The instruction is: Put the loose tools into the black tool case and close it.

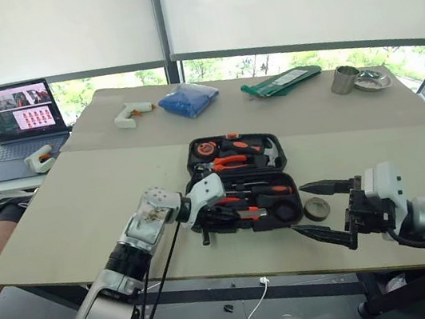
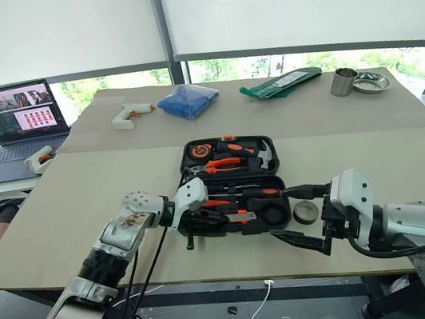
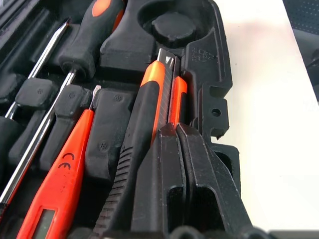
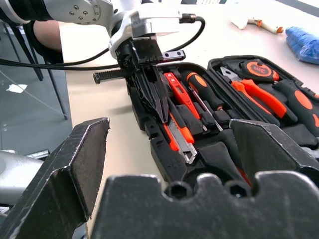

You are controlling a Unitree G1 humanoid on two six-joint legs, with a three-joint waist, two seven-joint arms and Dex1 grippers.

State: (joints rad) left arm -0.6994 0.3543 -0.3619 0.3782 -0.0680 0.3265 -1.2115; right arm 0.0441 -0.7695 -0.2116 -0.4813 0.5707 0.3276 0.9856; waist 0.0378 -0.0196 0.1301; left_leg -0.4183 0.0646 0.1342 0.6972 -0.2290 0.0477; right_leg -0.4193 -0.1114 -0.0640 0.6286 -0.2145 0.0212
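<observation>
The black tool case (image 1: 239, 183) lies open on the bench (image 1: 82, 204). Over its near-left corner the left pincer (image 4: 158, 102) has its fingers pressed together, tips on the utility knife (image 3: 162, 94), which seems to sit in its slot. Beside the knife lie the orange tester screwdriver (image 3: 57, 174) and a black-handled screwdriver (image 3: 87, 35). Right of the case rests the dark tape roll (image 1: 316, 209); the right pincer (image 1: 313, 208) hovers there, fingers wide apart.
</observation>
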